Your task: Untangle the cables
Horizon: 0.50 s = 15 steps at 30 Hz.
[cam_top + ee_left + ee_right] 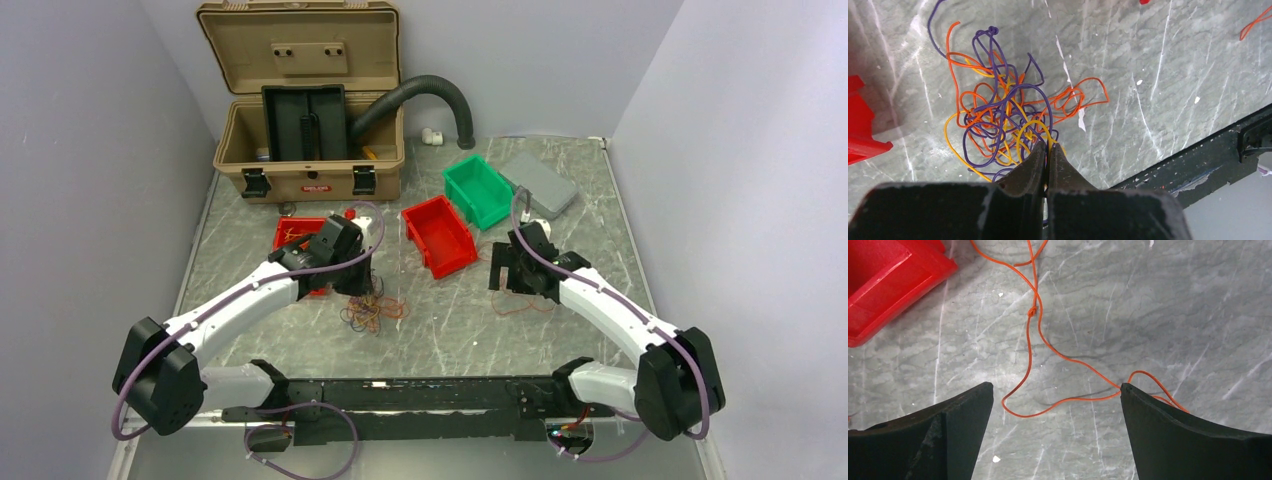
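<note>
Everything here is placed from the red bin (440, 238) in the middle of the table (450, 330).

Well to the left of that bin, and a little nearer the arm bases, the left gripper (362, 287) points down at the table. In the left wrist view its two fingers (1030, 167) are pressed together with no gap showing. The tips sit right at the near edge of the cables (1003, 115), where a yellow loop runs up to them. Whether a strand is nipped between the tips cannot be told.

The cables are a loose knot of orange, yellow and purple wires lying mostly on the table, left of the red bin and towards the arm bases (370, 310). One orange loop spreads out of the knot on the side facing the bin.

To the right of the red bin, just beside its near corner, the right gripper (508, 283) hangs low over the table. The right wrist view shows its fingers (963, 415) spread wide apart, and the claw (1054, 386) grips nothing. A single orange strand (1034, 347) with a small knot in it lies on the table in the gap between them. It comes down from beside the red bin (883, 285), curls near the left-hand fingertip, then runs across to the other fingertip. There it touches or passes just under the tip.
</note>
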Motion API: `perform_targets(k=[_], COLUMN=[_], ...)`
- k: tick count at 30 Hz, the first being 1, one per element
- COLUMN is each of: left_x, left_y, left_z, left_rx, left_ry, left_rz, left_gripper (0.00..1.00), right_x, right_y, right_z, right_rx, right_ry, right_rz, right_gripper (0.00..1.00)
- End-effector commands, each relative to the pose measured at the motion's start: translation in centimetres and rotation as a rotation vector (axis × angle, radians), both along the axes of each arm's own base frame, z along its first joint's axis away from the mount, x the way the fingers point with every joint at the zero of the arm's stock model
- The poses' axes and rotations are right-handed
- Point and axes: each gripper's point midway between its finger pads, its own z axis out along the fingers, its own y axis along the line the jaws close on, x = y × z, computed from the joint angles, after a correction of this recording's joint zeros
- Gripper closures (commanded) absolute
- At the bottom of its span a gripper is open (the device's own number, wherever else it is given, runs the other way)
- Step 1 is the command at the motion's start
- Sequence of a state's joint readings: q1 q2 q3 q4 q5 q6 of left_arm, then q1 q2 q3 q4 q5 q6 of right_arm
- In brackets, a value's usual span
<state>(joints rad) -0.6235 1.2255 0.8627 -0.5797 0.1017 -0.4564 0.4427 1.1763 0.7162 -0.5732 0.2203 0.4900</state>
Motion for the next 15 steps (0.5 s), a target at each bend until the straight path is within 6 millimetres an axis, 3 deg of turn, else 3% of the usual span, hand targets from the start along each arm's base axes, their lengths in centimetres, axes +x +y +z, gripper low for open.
perform_targets(k=[1,5,7,11,15], left_x=[0.5,0.6,0.6,0.6,0.7], left_y=[-1.6,-1.5,-1.5,-1.4,-1.3], left_z=[2.6,2.9,3.1,3.3,3.3], left_rx=[-0.079,-0.062,-0.06,-0.057,-0.044], left_ry=[-0.047,-0.05,-0.051,-0.05,-0.05], left_rz=[-0.051,-0.062,-0.065,-0.065,-0.06], left_gripper=[1.0,1.0,1.0,1.0,1.0], right_x=[1.6,3.5,4.7,6.4,6.8], right_y=[1.5,2.5,3.1,2.2,1.5], right_z=[0.2,-0.7,-1.1,-3.2,-4.9], right_rx=[0.086,0.09,0.092,0.008,-0.054], right_ry=[-0.049,-0.053,-0.055,-0.004,0.028], right_rz=[0.043,0.067,0.067,0.0,-0.016], right_gripper=[0.0,0.01,0.07,0.31,0.51])
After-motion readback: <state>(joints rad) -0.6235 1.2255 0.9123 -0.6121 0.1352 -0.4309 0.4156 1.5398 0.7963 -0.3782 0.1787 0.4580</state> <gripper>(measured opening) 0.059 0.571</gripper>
